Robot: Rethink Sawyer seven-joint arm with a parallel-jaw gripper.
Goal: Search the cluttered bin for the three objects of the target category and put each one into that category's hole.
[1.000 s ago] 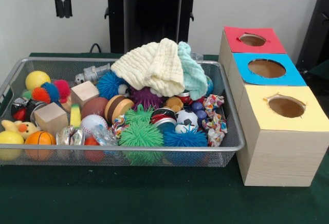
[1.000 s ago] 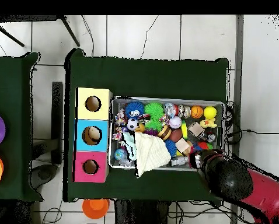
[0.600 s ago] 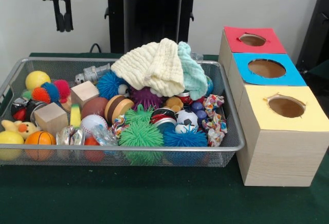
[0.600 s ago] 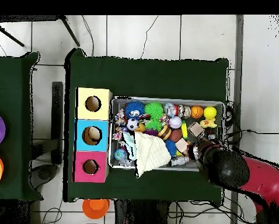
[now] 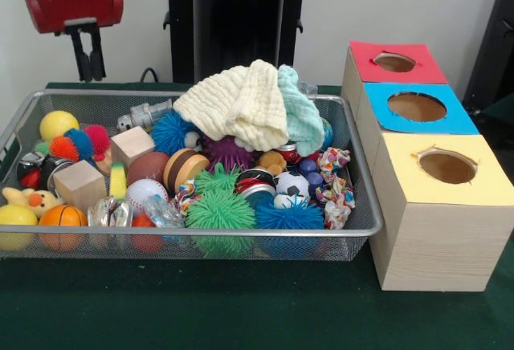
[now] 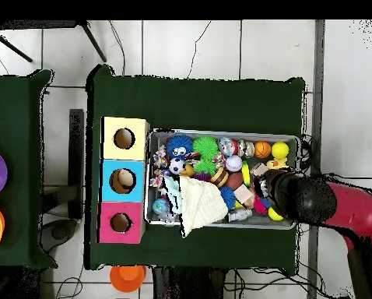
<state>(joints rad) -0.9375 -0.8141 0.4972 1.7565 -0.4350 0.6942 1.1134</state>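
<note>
A dark green desk (image 5: 241,318) carries everything. On it sits a long wire-mesh bin (image 5: 365,205), its long axis running across the front view, packed with toys. Just beside its right end in that view stands a row of three pale wooden boxes, each with a round hole in a coloured top: the red-topped box (image 5: 397,63) farthest back, the blue-topped box (image 5: 418,107) in the middle, the yellow-topped box (image 5: 446,169) nearest the camera. The row runs at right angles to the bin's long side.

The red and black arm (image 6: 341,210) reaches over the bin's end that lies farthest from the boxes. Its claw (image 5: 87,59) hangs pointing straight down, above the rear left corner of the bin in the front view; the two dark fingers lie close together with only a thin gap, clenched on nothing and touching nothing.

A cream-yellow folded cloth (image 5: 237,103) is heaped at the bin's rear middle, a mint-green cloth (image 5: 303,115) just beside it. Lower down lie a green spiky ball (image 5: 218,209), a wooden cube (image 5: 79,183), an orange basketball-patterned ball (image 5: 61,217) and a yellow ball (image 5: 58,124).
</note>
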